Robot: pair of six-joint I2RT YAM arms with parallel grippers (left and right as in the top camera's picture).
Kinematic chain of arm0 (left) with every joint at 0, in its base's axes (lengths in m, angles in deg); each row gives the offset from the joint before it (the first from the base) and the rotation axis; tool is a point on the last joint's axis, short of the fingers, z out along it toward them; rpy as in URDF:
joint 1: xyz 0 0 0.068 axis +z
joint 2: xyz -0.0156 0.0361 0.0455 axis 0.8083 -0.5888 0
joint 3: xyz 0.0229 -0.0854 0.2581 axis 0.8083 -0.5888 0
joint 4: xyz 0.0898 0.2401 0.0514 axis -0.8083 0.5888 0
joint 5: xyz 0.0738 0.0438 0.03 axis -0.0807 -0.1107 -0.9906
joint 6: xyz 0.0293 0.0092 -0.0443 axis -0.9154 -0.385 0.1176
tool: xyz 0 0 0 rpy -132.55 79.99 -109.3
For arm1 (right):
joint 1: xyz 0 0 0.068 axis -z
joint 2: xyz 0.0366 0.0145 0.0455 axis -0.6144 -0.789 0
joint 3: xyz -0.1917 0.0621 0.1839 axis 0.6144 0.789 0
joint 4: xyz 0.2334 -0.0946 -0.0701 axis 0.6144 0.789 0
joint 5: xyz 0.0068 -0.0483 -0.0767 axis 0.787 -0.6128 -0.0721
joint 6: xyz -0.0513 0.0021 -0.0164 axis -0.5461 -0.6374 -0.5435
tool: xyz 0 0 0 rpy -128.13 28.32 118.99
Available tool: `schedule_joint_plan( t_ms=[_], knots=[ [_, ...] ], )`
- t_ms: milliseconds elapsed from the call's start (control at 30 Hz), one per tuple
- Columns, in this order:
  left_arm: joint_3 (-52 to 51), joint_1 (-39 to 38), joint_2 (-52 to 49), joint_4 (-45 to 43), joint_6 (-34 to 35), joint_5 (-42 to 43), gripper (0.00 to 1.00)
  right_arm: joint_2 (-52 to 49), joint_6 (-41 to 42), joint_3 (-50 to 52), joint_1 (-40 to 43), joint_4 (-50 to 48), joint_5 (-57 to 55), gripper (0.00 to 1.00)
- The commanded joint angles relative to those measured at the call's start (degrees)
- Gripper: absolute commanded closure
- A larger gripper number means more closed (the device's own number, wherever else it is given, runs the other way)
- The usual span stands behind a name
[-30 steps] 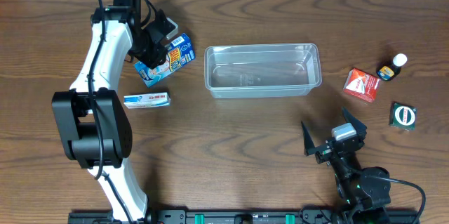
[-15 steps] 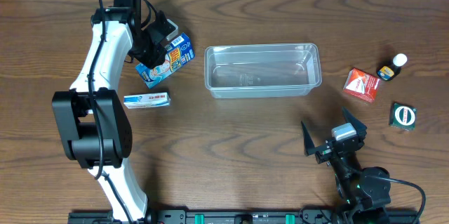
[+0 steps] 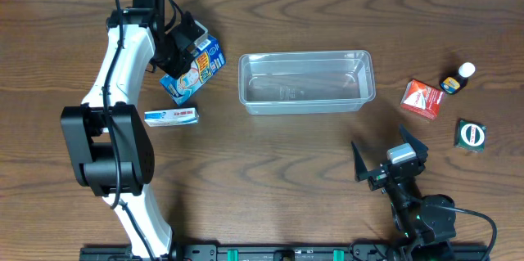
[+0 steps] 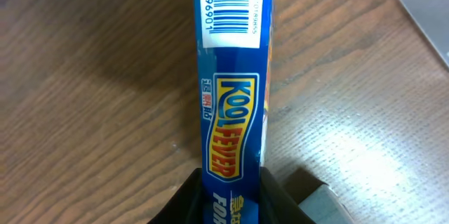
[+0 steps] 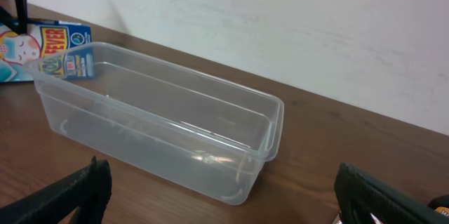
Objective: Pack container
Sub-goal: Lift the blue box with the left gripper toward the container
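One Kool Fever box [image 3: 193,68] gripped in our left end effector [image 3: 183,47], container [image 3: 306,55] off to its right, long side facing us; right end effector [image 3: 387,155] splayed, idle.

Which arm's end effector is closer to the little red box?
Right. The right end effector sits open near the red box, toward the table's front edge. The left end effector is left of the container, gripping a blue box.
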Motion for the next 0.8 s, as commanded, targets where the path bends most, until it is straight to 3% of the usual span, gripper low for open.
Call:
schedule_joint_plan(
  t_ms=[0, 333, 767],
  knots=[
    [-0.4, 0.0, -0.6, -0.2, -0.2, -2.4, 0.77, 0.3, -0.9, 0.2, -0.1, 0.1, 0.4, 0.01],
    [1.4, -0.7, 2.2, -0.6, -0.2, -2.8, 0.77, 0.3, -0.9, 0.2, -0.1, 0.1, 0.4, 0.01],
    [2.0, -4.9, 17.4, -3.3, -0.2, -2.8, 0.78, 0.3, -0.9, 0.2, -0.1, 0.1, 0.4, 0.01]
  ],
)
